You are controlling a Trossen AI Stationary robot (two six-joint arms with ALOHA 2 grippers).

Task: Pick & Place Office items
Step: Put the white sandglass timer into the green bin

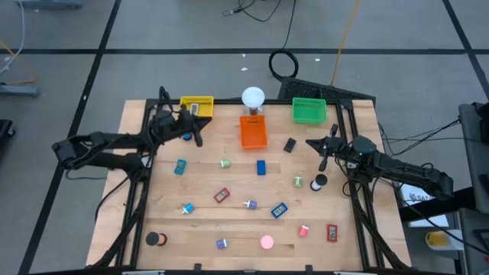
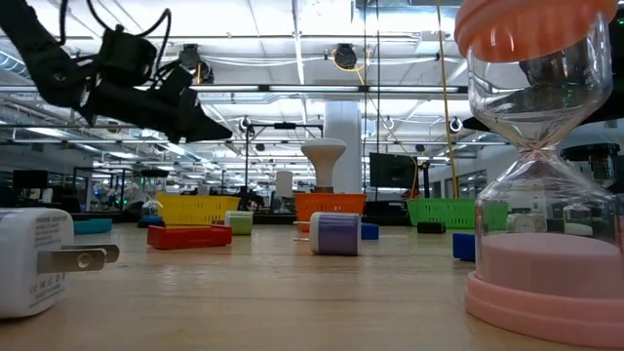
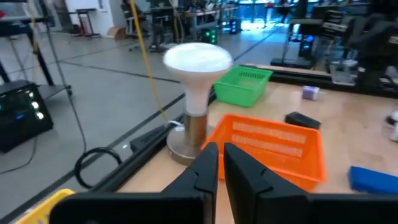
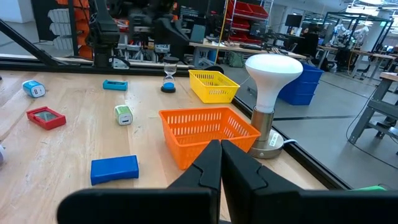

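Small office items lie scattered on the wooden table: a blue block (image 1: 260,167), a teal block (image 1: 180,166), a red block (image 1: 221,195), a black-capped hourglass (image 1: 153,239), a green-and-white plug (image 1: 225,163) and a blue-based hourglass (image 1: 187,136). My left gripper (image 1: 197,131) (image 3: 221,162) hangs above the table's far left, just beside the hourglass and near the yellow tray (image 1: 196,105). It is shut, holds nothing and points toward the orange tray (image 3: 267,146). My right gripper (image 1: 315,145) (image 4: 221,158) waits at the right side, shut with nothing in it.
Along the far edge stand the yellow tray, a white globe lamp (image 1: 253,98), the orange tray (image 1: 254,131) and a green tray (image 1: 309,111). A pink hourglass (image 2: 536,195) and a white plug (image 2: 29,258) sit near the front edge. The arms' frames run along both table sides.
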